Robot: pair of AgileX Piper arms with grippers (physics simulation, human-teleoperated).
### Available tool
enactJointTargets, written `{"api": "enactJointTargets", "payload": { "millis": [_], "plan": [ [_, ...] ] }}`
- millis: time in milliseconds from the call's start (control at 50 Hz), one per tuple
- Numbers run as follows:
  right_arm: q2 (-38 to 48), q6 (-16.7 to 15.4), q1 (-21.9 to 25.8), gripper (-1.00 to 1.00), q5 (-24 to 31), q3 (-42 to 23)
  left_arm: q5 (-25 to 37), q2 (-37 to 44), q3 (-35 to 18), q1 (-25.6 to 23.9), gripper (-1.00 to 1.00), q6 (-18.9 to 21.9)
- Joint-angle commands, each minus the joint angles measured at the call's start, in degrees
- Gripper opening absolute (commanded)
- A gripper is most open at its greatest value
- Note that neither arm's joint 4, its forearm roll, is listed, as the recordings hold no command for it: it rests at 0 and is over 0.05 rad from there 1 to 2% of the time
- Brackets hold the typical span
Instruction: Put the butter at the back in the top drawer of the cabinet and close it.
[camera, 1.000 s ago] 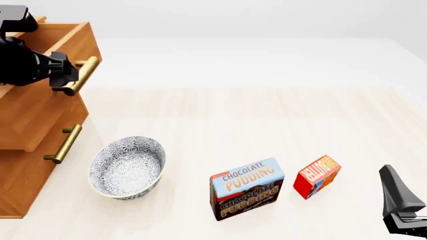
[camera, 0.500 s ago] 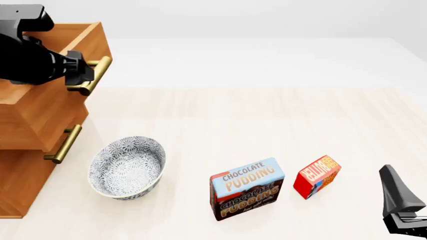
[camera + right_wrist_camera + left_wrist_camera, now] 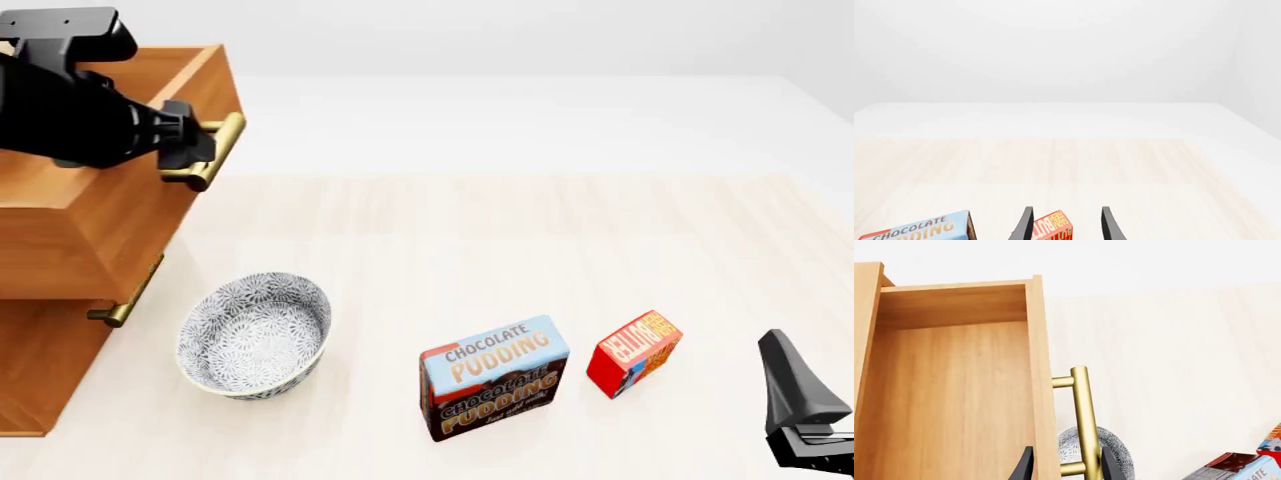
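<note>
The butter (image 3: pixel 635 352), a small red box, stands on the table at the front right, just right of the pudding box. In the right wrist view the butter (image 3: pixel 1051 227) shows ahead, between the fingers. My right gripper (image 3: pixel 803 412) (image 3: pixel 1066 226) is open and rests apart from the butter, to its right. The cabinet (image 3: pixel 54 300) fills the left side. Its top drawer (image 3: pixel 94 215) (image 3: pixel 954 390) is pulled far out, showing bare wood inside. My left gripper (image 3: pixel 187 148) (image 3: pixel 1066 467) is open, its fingers straddling the drawer front and the brass handle (image 3: pixel 1084 420).
A patterned grey bowl (image 3: pixel 254 335) sits in front of the cabinet, clear of the pulled-out drawer. The blue-and-brown Chocolate Pudding box (image 3: pixel 494 378) stands upright between the bowl and the butter. A lower drawer's brass handle (image 3: pixel 127 295) shows beneath the top drawer.
The top drawer has slid further out of the cabinet, and my left gripper moved with its handle to the right. The right arm and the boxes have not moved.
</note>
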Motion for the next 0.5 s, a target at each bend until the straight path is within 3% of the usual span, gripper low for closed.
{"api": "enactJointTargets", "payload": {
  "millis": [20,500],
  "plan": [
    [0.00,0.00,0.00,1.00,0.00,0.00,1.15,4.69,3.41,-0.61,1.00,-0.85],
    [0.00,0.00,0.00,1.00,0.00,0.00,2.57,4.88,3.16,-2.22,1.00,-2.10]
  ]
}}
